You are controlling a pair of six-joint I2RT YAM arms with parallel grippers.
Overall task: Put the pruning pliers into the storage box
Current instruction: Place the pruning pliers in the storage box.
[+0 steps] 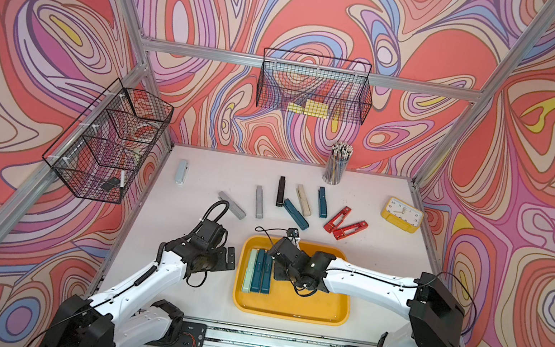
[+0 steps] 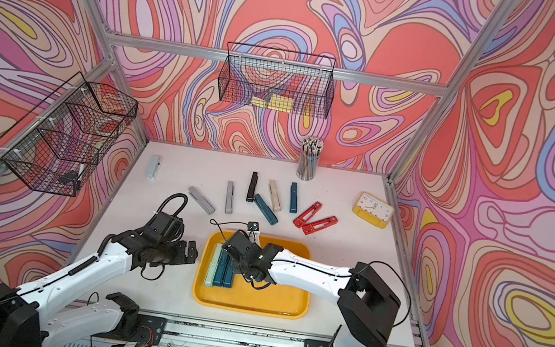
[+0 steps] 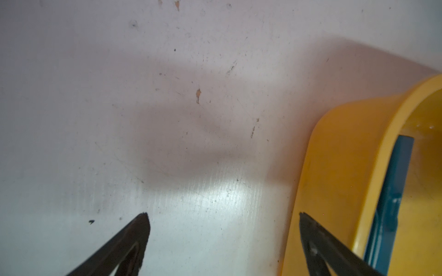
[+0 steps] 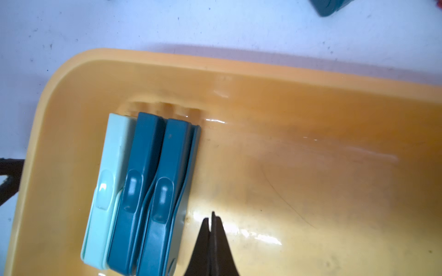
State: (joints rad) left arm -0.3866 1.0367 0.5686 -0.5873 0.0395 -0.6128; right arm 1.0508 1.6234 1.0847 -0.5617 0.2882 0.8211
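Storage box [image 1: 287, 314] sits on bench [image 1: 386, 259], front centre, btwn the two arms. Three pruning pliers lie inside it, parallel & pressed side by side, at the end nearest the left arm. Pale green pliers [image 4: 105, 186] is closest to the wall, then middle teal pliers [image 4: 134, 186], then inner teal pliers [image 4: 165, 188].

Right gripper [image 4: 212, 222]: jaws pressed together, nothing btwn them. Tips sit low over the box floor, just beside inner teal pliers. We cannot tell whether they touch the floor.

Left gripper [image 3: 222, 215]: jaws wide apart, nothing held, over bare bench just outside the box wall. In left wrist view one fingertip [image 3: 308, 222] overlaps the yellow rim.

Nine more pliers lie on bench beyond the box, in a loose row:
- pale grey pliers [image 1: 182, 172], alone, well apart on the left-arm side
- slanted grey pliers [image 1: 232, 205] & straight grey pliers [image 1: 259, 201]
- black pliers [image 1: 280, 191], slanted teal pliers [image 1: 296, 214], beige pliers [image 1: 303, 200], bunched close; contact unclear
- far teal pliers [image 1: 322, 202]
- red pliers no. 1 [image 1: 337, 219] & red pliers no. 2 [image 1: 350, 230], forming a V

Yellow clock [image 1: 402, 214] stands near the right-arm edge of the bench. Pencil cup [image 1: 336, 168] stands at the back.
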